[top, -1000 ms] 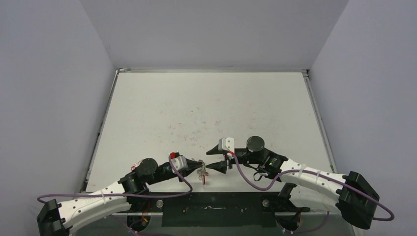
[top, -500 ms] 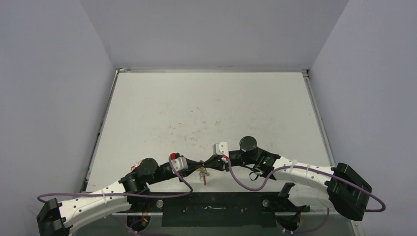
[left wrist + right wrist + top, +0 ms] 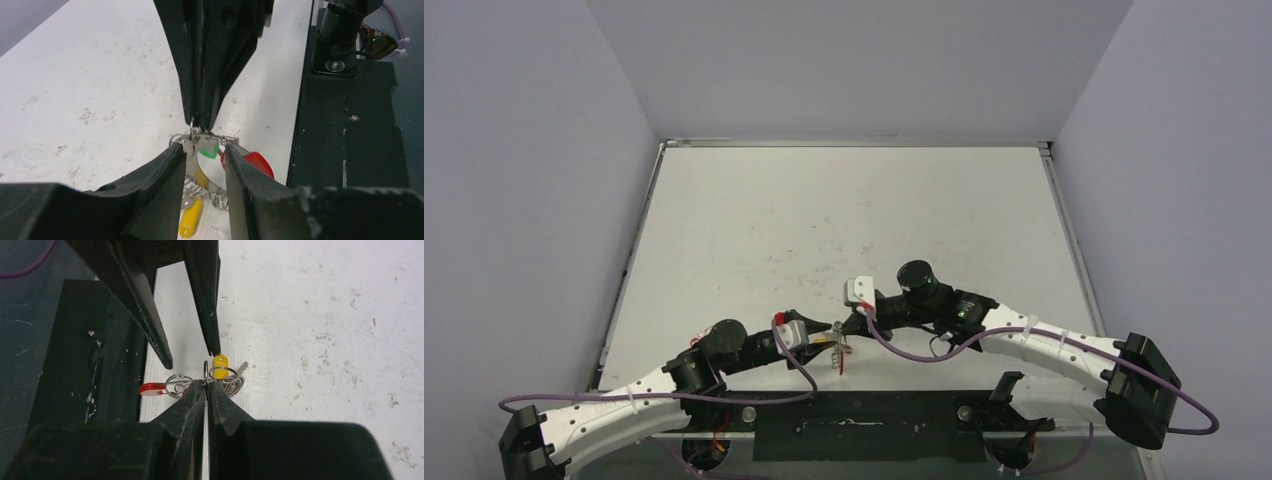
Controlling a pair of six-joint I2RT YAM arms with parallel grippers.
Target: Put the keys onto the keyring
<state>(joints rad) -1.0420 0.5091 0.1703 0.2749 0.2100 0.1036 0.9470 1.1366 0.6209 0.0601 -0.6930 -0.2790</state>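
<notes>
R gripper (image 3: 206, 386) pinched tight on thin silvery wire keyring (image 3: 205, 369) at white table's (image 3: 844, 220) near edge, tiny silver keys w/ coloured tags (image 3: 220, 361) dangling, L gripper (image 3: 205, 150) fingers parted either side.

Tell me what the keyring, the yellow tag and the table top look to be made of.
The keyring looks like thin silvery metal, likely steel: bright glints, wire-thin rim. The yellow tag is probably plastic: solid colour, smooth, rounded, faintly glossy. The table top is a hard white matt sheet, perhaps laminate or painted board. It is scuffed and speckled with dark marks, and its exact material is unclear.
</notes>
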